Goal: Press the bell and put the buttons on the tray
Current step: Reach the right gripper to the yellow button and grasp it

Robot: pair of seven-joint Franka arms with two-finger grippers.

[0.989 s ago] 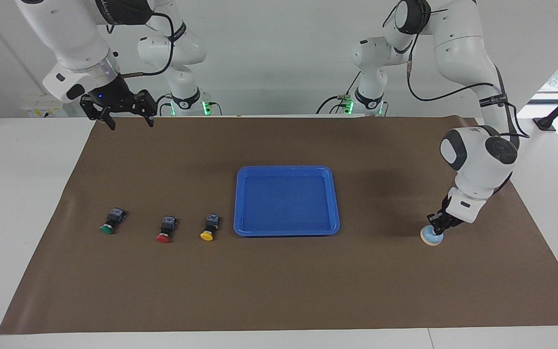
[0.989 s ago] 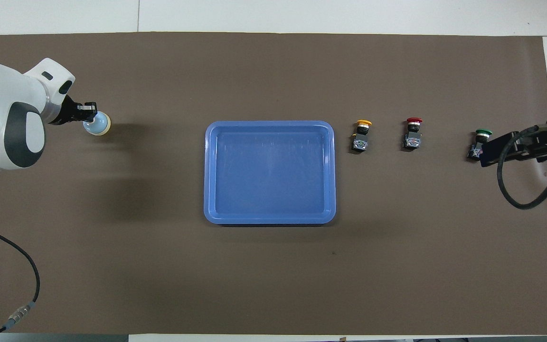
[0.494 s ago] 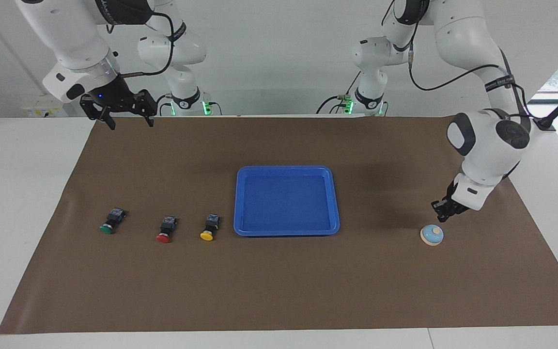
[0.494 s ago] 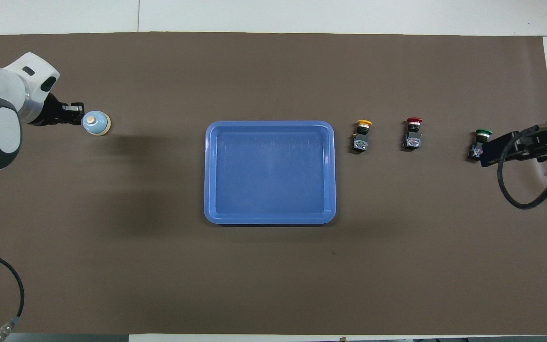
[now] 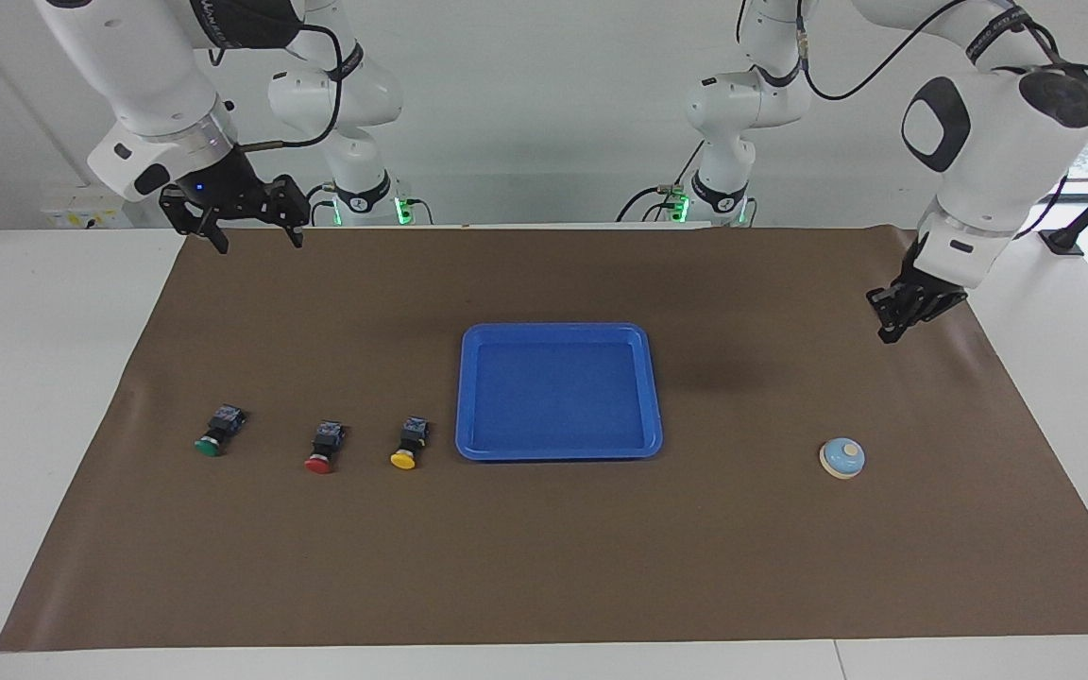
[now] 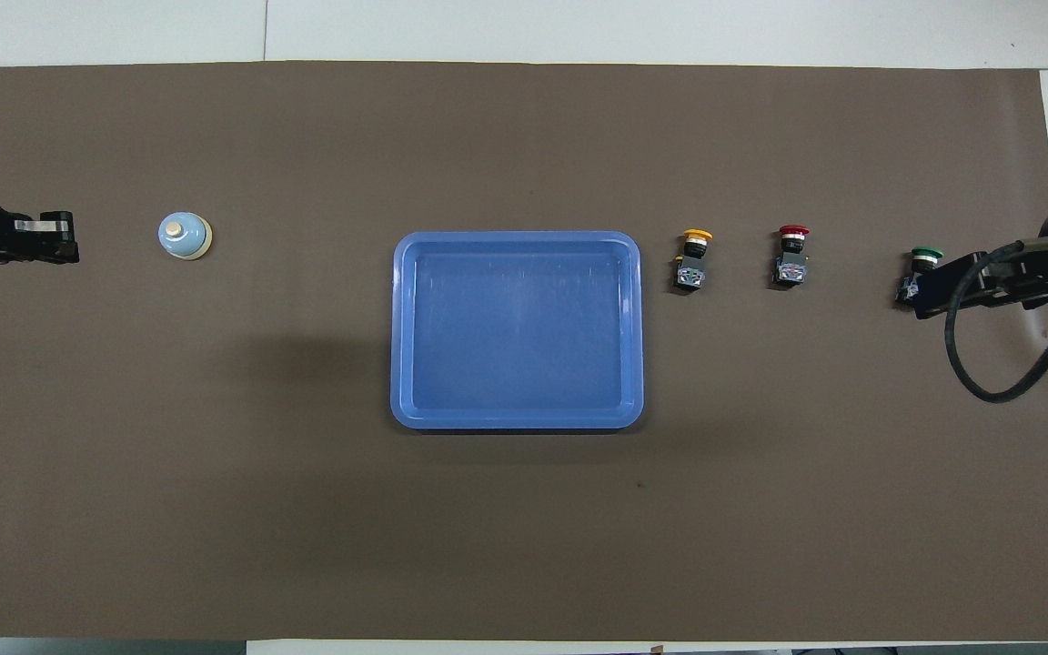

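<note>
The light-blue bell (image 5: 842, 458) sits on the brown mat toward the left arm's end, also in the overhead view (image 6: 185, 236). My left gripper (image 5: 888, 331) is shut and empty, raised over bare mat, apart from the bell; it shows at the overhead view's edge (image 6: 67, 248). The blue tray (image 5: 558, 329) lies mid-table with nothing in it (image 6: 517, 238). Yellow (image 5: 407, 444), red (image 5: 322, 449) and green (image 5: 215, 433) buttons lie in a row beside it toward the right arm's end. My right gripper (image 5: 257, 242) is open, waiting high over the mat's edge.
The brown mat (image 5: 544, 567) covers most of the white table. In the overhead view the right gripper (image 6: 942, 289) and its cable overlap the green button (image 6: 922, 264); the yellow button (image 6: 693, 259) and red button (image 6: 792, 257) show fully.
My left gripper has lifted off the bell's knob and risen away from it toward the robots. The bell, the buttons and the right arm have stayed in place.
</note>
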